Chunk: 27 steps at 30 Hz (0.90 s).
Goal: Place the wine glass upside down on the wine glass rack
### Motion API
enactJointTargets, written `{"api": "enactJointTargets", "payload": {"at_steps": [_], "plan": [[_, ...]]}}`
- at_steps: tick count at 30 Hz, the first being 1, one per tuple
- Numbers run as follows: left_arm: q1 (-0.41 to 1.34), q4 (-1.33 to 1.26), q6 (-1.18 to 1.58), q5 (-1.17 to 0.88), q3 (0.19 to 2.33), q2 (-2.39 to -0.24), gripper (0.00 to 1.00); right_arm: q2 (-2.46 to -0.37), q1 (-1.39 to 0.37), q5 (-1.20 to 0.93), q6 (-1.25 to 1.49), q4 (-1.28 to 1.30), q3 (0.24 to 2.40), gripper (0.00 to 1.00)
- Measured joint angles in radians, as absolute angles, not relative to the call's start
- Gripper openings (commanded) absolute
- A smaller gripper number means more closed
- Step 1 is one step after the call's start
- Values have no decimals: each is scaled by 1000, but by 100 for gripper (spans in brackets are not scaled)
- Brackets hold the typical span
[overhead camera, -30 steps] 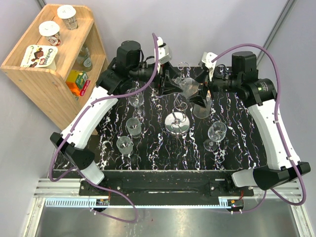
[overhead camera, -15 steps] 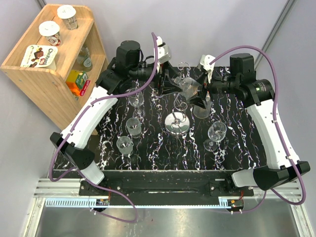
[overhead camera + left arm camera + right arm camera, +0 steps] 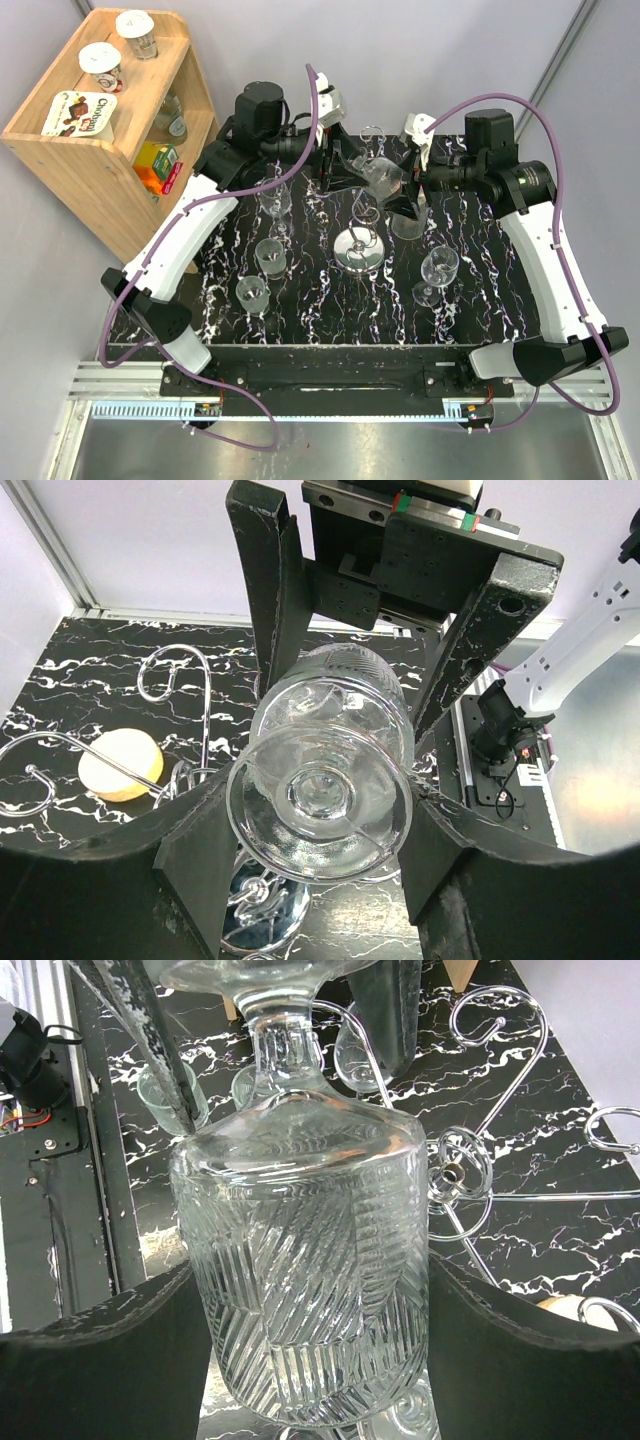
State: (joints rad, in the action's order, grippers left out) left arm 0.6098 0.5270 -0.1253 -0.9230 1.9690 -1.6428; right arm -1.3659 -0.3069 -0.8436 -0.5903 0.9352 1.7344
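A cut-pattern clear wine glass (image 3: pixel 383 178) hangs on its side in mid-air over the wine glass rack (image 3: pixel 359 250), between both arms. My left gripper (image 3: pixel 358 178) is shut on its round foot (image 3: pixel 320 798), which fills the gap between the black fingers (image 3: pixel 200 850). My right gripper (image 3: pixel 405 195) comes from the other side. Its fingers (image 3: pixel 120 1340) lie against both sides of the ribbed bowl (image 3: pixel 300 1260). The rack's curled chrome arms (image 3: pixel 175 675) and top hub (image 3: pixel 455 1170) lie just beside and below the glass.
Several other wine glasses stand on the black marbled table, at left (image 3: pixel 270 255) and right (image 3: pixel 440 268). A wooden shelf (image 3: pixel 100 150) with yoghurt cups stands at the far left. A pale yellow disc (image 3: pixel 120 765) lies on the table behind the rack.
The right gripper's jaws have narrowed onto the bowl, and that arm has shifted slightly toward the glass. The left gripper and the glass have stayed put.
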Motion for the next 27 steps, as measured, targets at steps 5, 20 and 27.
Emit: {"api": "enactJointTargets", "payload": {"at_steps": [5, 20, 27], "plan": [[611, 530, -120, -924, 1969, -1643, 51, -1366, -307, -847, -593, 945, 1735, 4], [611, 497, -99, -916, 1977, -1608, 99, -1282, -308, -781, -514, 907, 1651, 0], [612, 490, -121, -902, 1947, -1570, 99, -1252, -308, -742, -443, 828, 1599, 0]]}}
